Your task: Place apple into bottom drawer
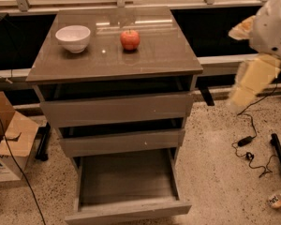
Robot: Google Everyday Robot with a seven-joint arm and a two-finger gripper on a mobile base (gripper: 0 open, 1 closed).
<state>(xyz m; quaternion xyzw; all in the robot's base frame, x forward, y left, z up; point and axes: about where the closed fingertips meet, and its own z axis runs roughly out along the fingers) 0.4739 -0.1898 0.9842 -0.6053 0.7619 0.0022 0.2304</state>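
Observation:
The red-orange apple [130, 40] sits upright on the cabinet top [164, 55], near the middle toward the back. The bottom drawer [126, 211] is pulled out toward me and its wide box interior holds nothing. The two shallower drawers above it stand slightly ajar. My gripper [250, 84] hangs in the air to the right of the cabinet, higher than the cabinet top, well away from the apple and holding nothing that I can see. The white arm body sits above it at the right edge.
A white bowl [73, 37] stands on the cabinet top left of the apple. A cardboard box [9, 139] lies on the floor at left. Black cables [253, 149] and a small bottle [277, 198] lie on the floor at right. A ledge and railing run behind the cabinet.

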